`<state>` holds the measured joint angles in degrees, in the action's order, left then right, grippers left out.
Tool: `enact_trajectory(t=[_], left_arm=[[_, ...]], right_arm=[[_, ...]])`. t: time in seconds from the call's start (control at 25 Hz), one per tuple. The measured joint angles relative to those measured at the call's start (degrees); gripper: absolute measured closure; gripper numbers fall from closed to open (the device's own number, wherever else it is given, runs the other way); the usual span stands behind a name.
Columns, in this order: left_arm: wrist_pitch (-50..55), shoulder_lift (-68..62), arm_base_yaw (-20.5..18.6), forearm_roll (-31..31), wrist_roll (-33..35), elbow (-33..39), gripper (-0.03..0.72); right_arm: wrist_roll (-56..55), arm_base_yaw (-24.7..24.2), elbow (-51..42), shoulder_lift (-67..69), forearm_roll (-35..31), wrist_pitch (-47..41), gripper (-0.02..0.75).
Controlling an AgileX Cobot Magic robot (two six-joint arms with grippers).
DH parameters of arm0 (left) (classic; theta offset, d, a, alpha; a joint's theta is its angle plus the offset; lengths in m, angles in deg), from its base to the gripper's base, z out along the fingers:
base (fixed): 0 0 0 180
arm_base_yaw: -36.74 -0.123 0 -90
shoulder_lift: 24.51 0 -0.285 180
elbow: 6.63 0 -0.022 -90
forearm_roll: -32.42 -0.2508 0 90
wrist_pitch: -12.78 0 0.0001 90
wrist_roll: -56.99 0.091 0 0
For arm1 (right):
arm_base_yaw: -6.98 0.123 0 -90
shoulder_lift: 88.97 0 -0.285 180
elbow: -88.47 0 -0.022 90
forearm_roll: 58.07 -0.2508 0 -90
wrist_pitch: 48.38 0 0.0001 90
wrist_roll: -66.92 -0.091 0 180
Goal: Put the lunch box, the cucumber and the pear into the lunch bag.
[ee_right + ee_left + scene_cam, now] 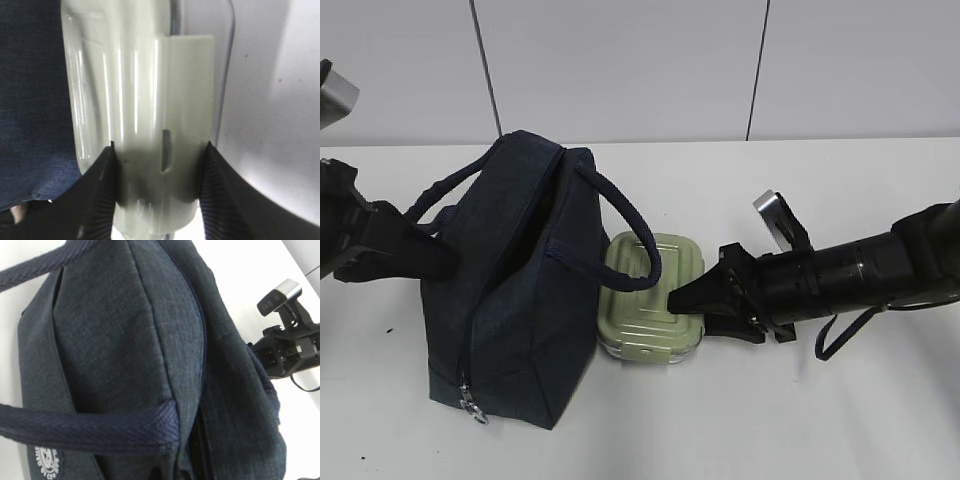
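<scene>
The navy lunch bag (pixel 510 300) stands at the left of the white table, with its top slit slightly parted. The sage-green lunch box (pixel 655 310) lies against the bag's right side, and one bag handle (pixel 640 240) drapes over it. My right gripper (pixel 685 298) is shut on the box's right end. In the right wrist view its fingertips (pixel 111 155) press both sides of the lunch box (pixel 140 90). My left gripper (pixel 435 255) is against the bag's left side; its jaws are hidden. The left wrist view is filled by the bag (pixel 125 340). The cucumber and pear are out of view.
The zip's metal pull (pixel 470 400) hangs at the bag's near lower corner. The right arm (pixel 287 345) shows beyond the bag in the left wrist view. Bare white table (pixel 770 420) lies in front of and behind the bag. A white wall is at the back.
</scene>
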<state>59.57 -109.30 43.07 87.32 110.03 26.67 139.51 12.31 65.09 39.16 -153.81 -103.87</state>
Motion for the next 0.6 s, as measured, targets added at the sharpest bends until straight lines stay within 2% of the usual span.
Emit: enact_trajectory(t=[0.16,0.32,0.6], left_arm=[[0.0,0.0,0.0,0.0,0.0,0.0,0.704],[0.1,0.0,0.0,0.0,0.0,0.0,0.704],[0.1,0.0,0.0,0.0,0.0,0.0,0.704]], right_arm=[[-0.5,-0.1,0.0,-3.6,2.8,4.6,0.405],[-5.3,-1.8,-0.3,-9.7,10.8,10.4,0.406],[-12.8,-4.6,-0.4,-19.9,18.8,11.3,0.412]])
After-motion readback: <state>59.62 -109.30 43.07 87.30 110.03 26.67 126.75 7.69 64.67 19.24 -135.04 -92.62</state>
